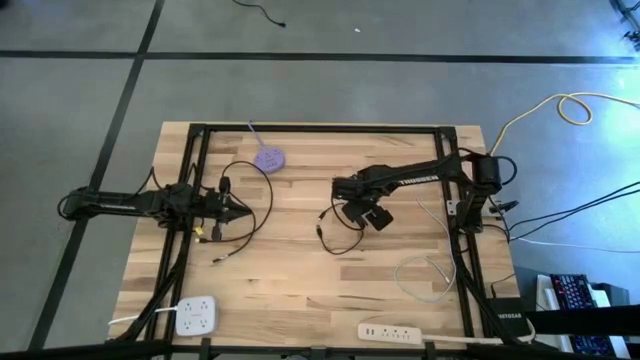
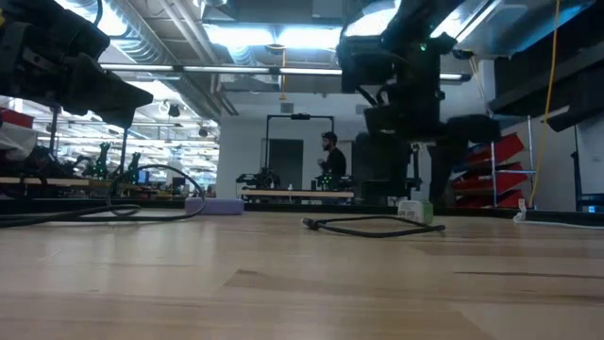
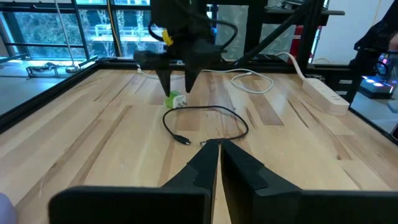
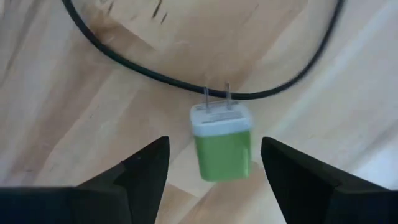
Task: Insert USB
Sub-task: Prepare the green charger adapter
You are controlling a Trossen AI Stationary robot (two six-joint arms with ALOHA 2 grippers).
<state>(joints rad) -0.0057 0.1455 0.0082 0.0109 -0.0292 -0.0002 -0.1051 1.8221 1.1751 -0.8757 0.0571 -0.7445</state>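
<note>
Only the right wrist view shows the charger (image 4: 222, 140) plainly: a small boxy green plug with a white cap and two metal prongs, lying on the pale wood-plank table (image 4: 74, 106) between the parted fingers of the right gripper (image 4: 214, 158), its prongs at the thin black USB cable (image 4: 149, 73). The left wrist view shows the cable looped beside it, and the left gripper (image 3: 219, 147), clenched on nothing, well apart.
</note>
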